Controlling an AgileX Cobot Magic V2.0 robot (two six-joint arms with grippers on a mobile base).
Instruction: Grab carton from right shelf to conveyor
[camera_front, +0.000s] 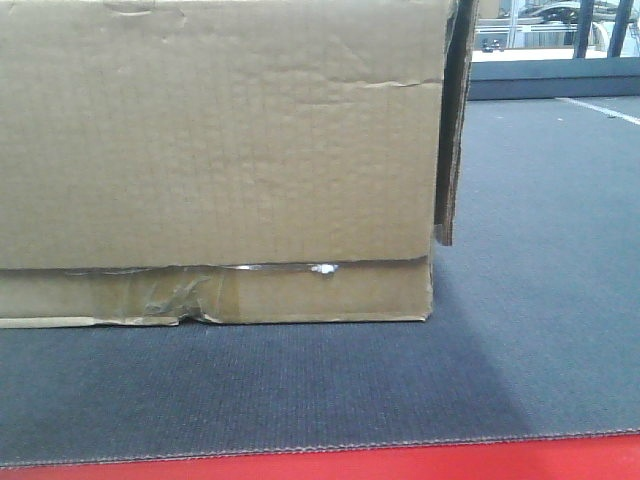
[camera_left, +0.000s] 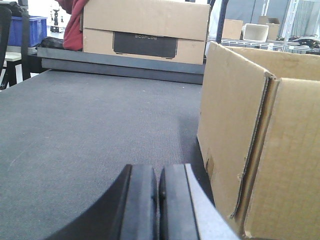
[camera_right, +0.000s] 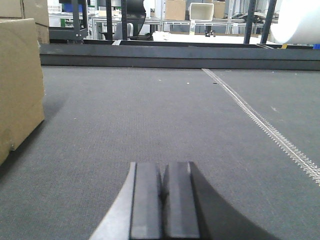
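Observation:
The carton (camera_front: 215, 160), a plain brown creased box with wrinkled clear tape along its lower seam and a loose side flap, rests on the dark grey ribbed conveyor (camera_front: 330, 390) with its red edge strip. In the left wrist view the carton (camera_left: 260, 150) stands just right of my left gripper (camera_left: 158, 172), whose jaws are pressed together on nothing, low over the conveyor (camera_left: 85, 130). In the right wrist view the carton (camera_right: 17, 85) stands at the far left, well clear of my right gripper (camera_right: 162, 170), shut and empty above the conveyor (camera_right: 150, 115). The right shelf is out of view.
Another cardboard box with a dark label (camera_left: 145, 32) sits beyond the belt's far rail (camera_left: 120, 62). A blue bin (camera_left: 27, 30) stands at the far left. A stitched seam (camera_right: 265, 127) runs across the belt. Racks and boxes fill the background.

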